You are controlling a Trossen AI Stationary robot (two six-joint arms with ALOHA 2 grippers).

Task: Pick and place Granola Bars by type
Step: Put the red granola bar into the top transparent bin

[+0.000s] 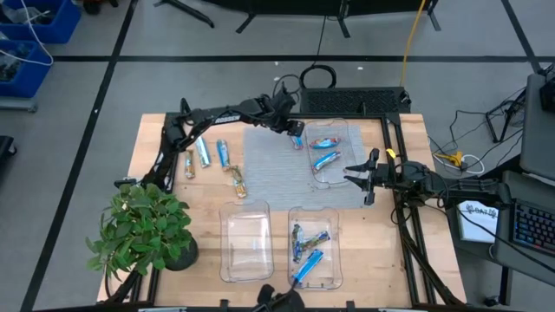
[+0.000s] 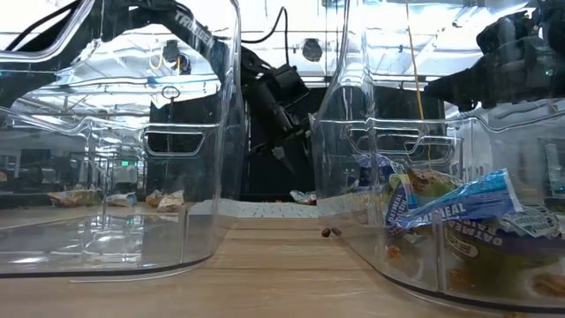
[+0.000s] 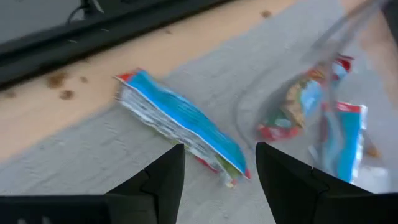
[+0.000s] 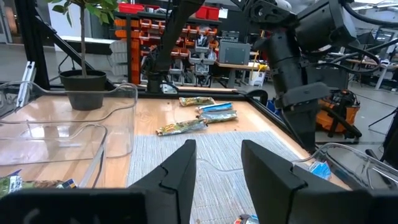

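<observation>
A blue-wrapped granola bar lies flat on the grey mat, beside the far clear tray. My left gripper hovers over it, open, a finger on either side of the bar's end without touching it; in the high view the left gripper is above the blue bar. Two blue bars lie in the far tray. Several more bars rest on the wood at the table's left. My right gripper waits open at the mat's right edge.
Two clear trays stand at the near edge: the left one holds nothing, while the right one holds several bars. A potted plant fills the near left corner. A black frame runs along the far and right sides.
</observation>
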